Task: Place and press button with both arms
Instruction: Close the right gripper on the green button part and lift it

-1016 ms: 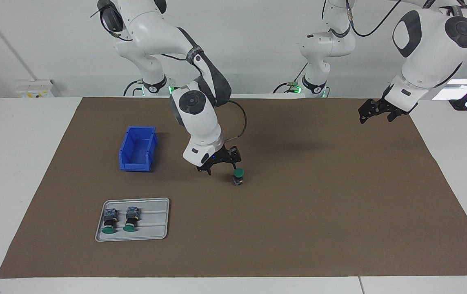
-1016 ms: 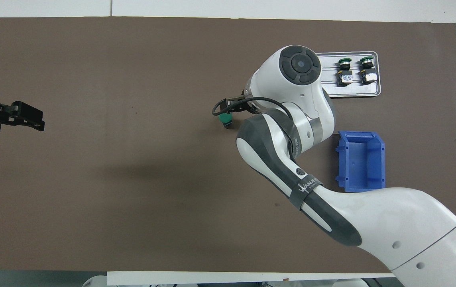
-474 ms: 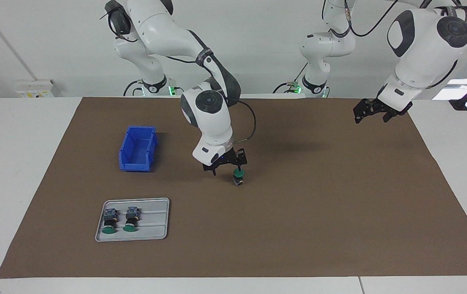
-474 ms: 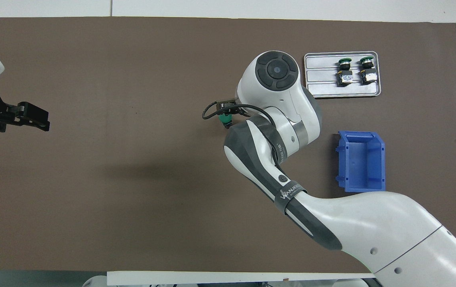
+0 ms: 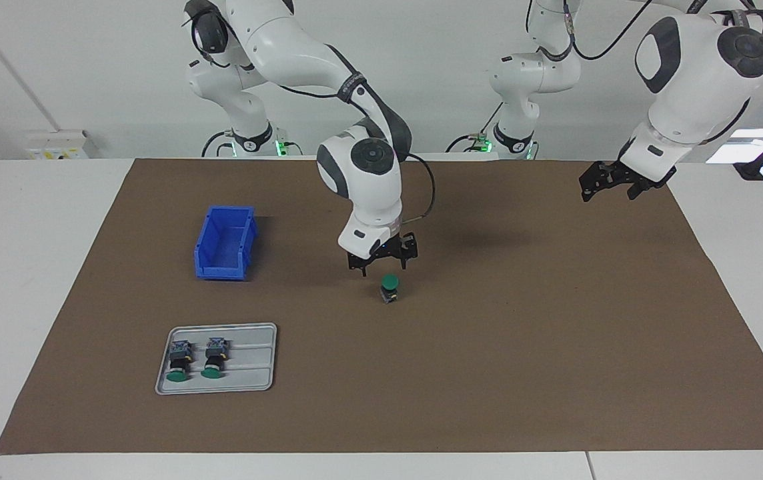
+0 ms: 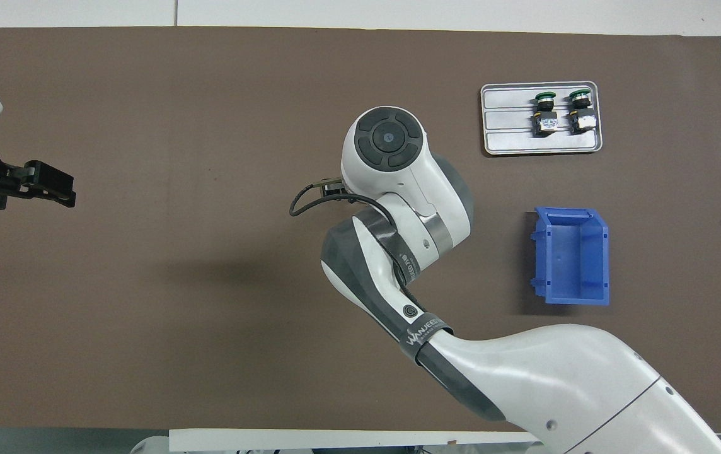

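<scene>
Green-capped push-button switch [image 5: 389, 287] stands upright (long axis vertical, cap up) mid-mat, toward left arm's end from blue plastic bin [image 5: 225, 242]. Right gripper [image 5: 382, 257], fingers apart and empty, hangs directly over it, just clear. Left gripper [image 5: 609, 184] also apart, well off; right arm nearer.

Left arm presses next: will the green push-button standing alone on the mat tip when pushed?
The push-button stands upright on its narrow contact block with the wide green cap on top, so an off-centre push would probably topple it. It looks rigid. A straight-down press is likely safest. Once tipped, the round cap may let it roll.
</scene>
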Available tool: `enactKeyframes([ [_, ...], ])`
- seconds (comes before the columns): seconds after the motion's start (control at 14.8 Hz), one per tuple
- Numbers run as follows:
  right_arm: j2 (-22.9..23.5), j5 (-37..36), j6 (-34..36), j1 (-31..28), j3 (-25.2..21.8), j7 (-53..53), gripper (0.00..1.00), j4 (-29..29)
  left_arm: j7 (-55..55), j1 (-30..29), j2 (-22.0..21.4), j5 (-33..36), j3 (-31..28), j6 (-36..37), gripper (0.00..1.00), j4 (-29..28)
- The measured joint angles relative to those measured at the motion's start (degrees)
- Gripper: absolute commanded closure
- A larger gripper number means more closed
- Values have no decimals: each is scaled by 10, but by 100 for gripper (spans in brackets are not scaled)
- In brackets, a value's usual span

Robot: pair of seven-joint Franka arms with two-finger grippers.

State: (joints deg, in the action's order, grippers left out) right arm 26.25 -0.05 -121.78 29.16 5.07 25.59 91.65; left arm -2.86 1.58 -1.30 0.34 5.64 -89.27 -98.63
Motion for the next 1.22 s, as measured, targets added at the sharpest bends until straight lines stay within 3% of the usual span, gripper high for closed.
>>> enactKeyframes([
  [0.54, 38, 0, -87, 10, -3, 5, 6, 0, 0, -1, 0, 0, 0, 0, 0, 0],
  [0.74, 45, 0, -88, 13, -4, 9, 13, 0, 0, -1, 0, 0, 0, 0, 0, 0],
  [0.81, 45, 0, -85, 13, -4, 9, 16, 0, 0, -1, 0, 0, 0, 0, 0, 0],
  [1.22, 45, 0, -75, 12, -16, 9, 60, 0, 0, -1, 0, 0, 0, 0, 0, 0],
])
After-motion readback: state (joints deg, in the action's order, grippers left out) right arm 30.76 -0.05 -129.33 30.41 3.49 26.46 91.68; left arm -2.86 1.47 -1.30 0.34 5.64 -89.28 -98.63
